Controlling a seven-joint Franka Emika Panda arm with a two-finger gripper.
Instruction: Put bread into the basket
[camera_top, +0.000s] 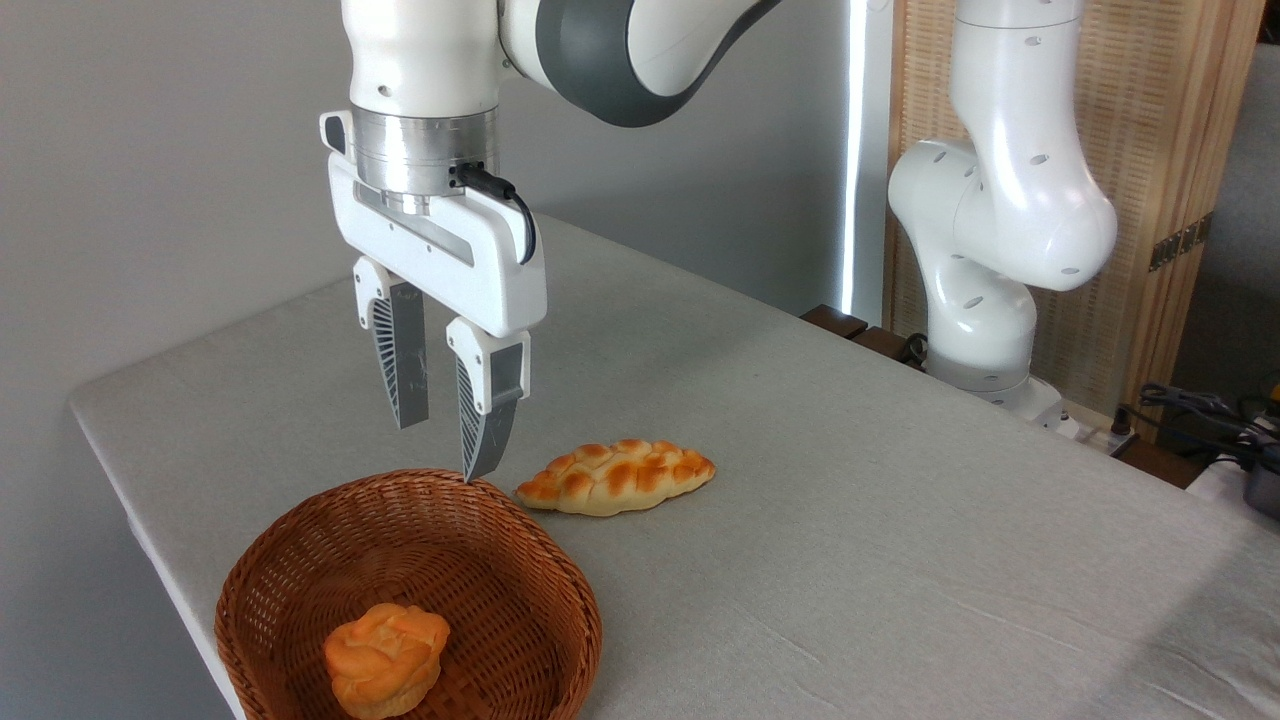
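The bread (616, 476), a flat braided loaf with golden-brown bumps, lies on the grey table just right of the basket's far rim. The basket (560, 590) is round reddish-brown wicker at the table's front left. My gripper (443, 448) hangs above the basket's far rim, to the left of the bread and apart from it. It is open, with nothing between its grey ribbed fingers (484, 420).
A small round orange bun (385, 658) sits inside the basket near its front. The arm's white base (985, 300) stands at the table's far right. The table's left edge (140, 520) runs close beside the basket. Cables lie at the far right (1200, 405).
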